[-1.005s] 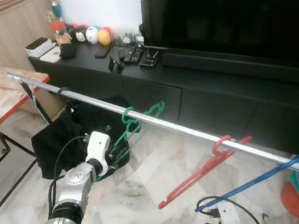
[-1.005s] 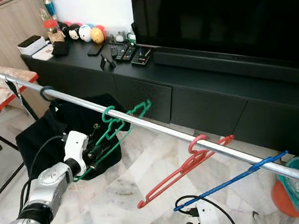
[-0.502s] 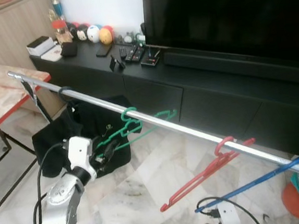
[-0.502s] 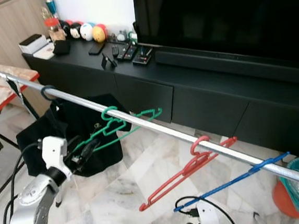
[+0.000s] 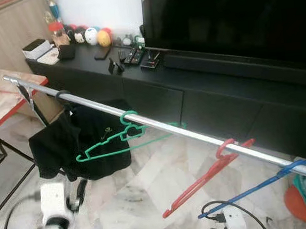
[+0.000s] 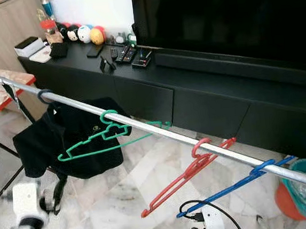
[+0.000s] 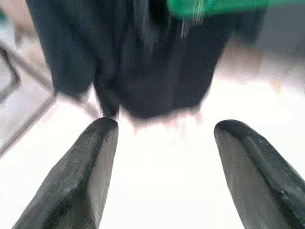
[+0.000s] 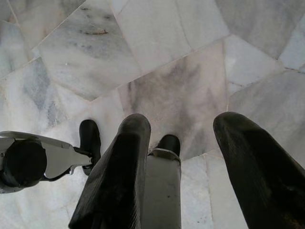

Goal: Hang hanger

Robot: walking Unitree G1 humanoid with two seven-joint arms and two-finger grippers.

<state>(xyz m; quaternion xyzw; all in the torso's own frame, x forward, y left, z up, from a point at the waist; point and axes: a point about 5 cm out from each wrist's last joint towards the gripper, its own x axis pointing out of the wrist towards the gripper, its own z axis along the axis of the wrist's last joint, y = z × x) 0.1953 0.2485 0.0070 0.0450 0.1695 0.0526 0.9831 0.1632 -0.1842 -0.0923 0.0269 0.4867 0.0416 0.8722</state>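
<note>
Hanger (image 5: pixel 124 140), green: hooked on rail (image 5: pixel 176 130), left of red hanger (image 5: pixel 206 177). Left gripper (image 7: pixel 162 167) spread, empty; lower it clear without snagging.

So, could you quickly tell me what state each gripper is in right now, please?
Left gripper: open, holding nothing, low beneath the green hanger.
Right gripper: open, holding nothing, over the floor.

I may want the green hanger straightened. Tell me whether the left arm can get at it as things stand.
Probably yes. The green hanger hangs free on the rail, and the left gripper, open and low below it, has nothing in between. It would need to rise.
</note>
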